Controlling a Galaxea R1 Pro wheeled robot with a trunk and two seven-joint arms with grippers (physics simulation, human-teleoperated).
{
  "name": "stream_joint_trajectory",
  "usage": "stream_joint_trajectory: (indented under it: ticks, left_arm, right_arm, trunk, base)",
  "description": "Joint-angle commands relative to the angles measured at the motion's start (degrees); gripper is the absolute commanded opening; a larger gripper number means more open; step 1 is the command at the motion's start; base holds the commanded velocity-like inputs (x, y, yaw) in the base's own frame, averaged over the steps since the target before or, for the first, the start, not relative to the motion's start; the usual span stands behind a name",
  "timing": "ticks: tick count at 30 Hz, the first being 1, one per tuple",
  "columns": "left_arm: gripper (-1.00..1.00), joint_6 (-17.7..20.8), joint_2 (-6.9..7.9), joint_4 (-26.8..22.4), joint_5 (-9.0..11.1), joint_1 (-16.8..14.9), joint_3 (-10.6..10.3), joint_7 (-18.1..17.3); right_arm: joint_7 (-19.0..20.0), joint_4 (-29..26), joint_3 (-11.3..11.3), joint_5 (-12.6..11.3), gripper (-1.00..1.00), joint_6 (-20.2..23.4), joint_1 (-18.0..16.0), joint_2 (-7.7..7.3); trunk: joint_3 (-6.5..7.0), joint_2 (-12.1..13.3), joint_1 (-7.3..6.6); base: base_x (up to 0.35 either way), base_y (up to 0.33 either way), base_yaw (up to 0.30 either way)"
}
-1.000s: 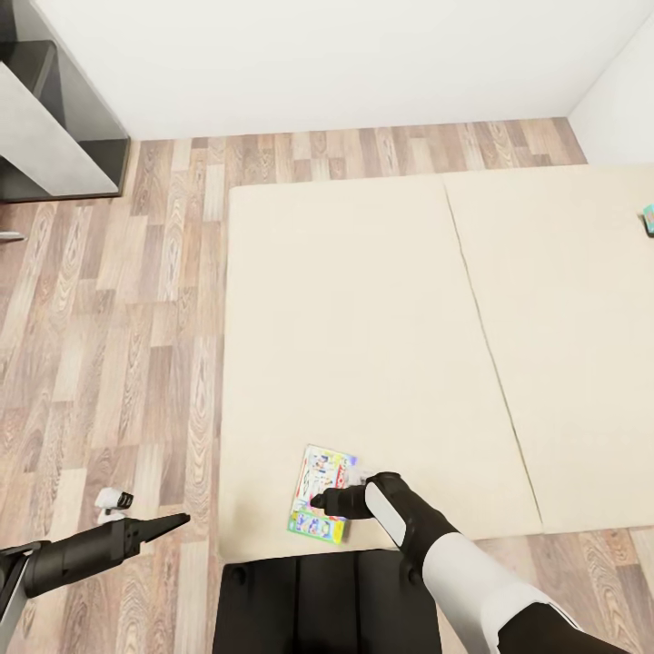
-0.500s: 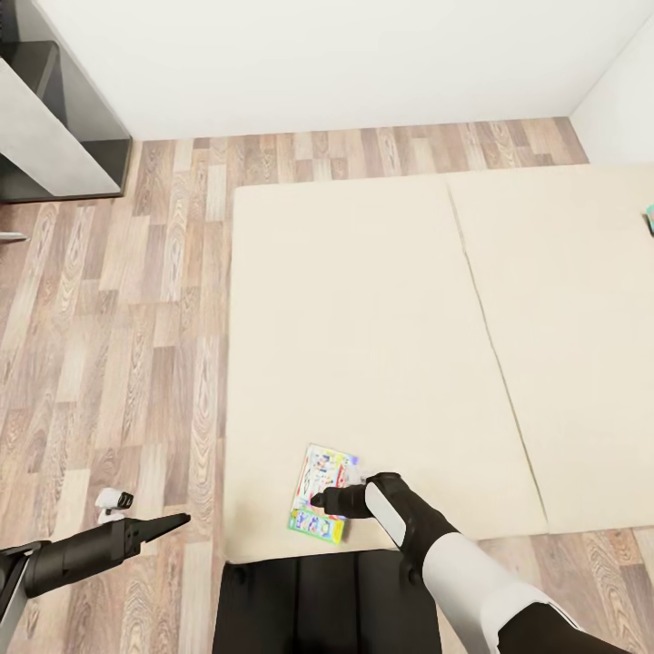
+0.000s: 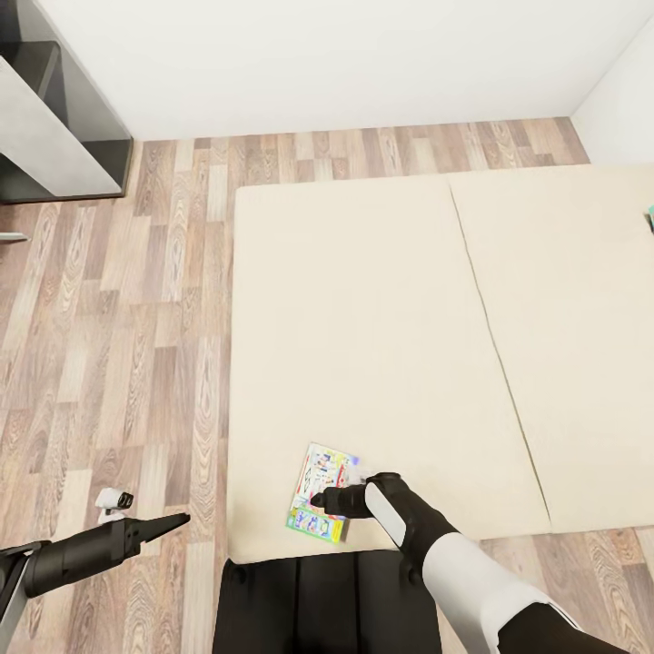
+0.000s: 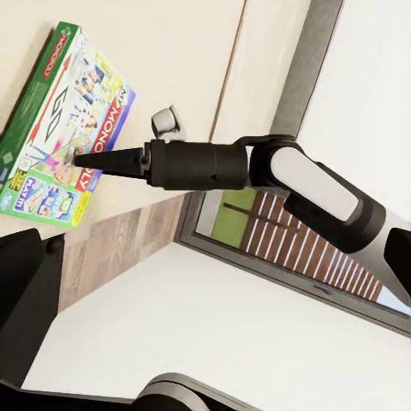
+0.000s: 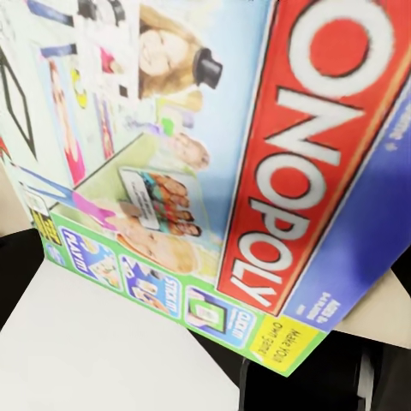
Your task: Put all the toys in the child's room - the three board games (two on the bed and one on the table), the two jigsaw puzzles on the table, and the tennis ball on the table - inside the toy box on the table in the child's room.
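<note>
Right pincer [image 3: 315, 500] lay over the near edge of the white-and-green board game [image 3: 319, 492] in head view; whether its fingers were parted or closed could not be told. In right wrist view the game box [image 5: 214, 163] ran off the frame's edges, its print close and soft. A small teal object [image 3: 649, 216] at the bed [image 3: 381, 318] edge was cut by the frame, too little showing to name. Left pincer [image 3: 177, 520]: fingers too small to separate.
</note>
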Motion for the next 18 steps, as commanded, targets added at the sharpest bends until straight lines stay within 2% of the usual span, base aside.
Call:
stream_joint_trajectory:
  ticks: [1,18]
  left_arm:
    - [1.00,0.6,0.01,0.0,0.0,0.0,0.0,-0.2]
    - [1.00,0.6,0.06,0.0,0.0,0.0,0.0,-0.2]
  right_arm:
    - [0.1,0.0,0.1,0.2,1.00,0.2,0.0,0.00]
    - [0.1,0.0,0.1,0.2,1.00,0.2,0.0,0.00]
  trunk:
    - [-0.06,-0.1,0.03]
    - [-0.06,-0.1,0.03]
  base:
    - [0.000,0.000,0.000]
    - [-0.001,0.015,0.000]
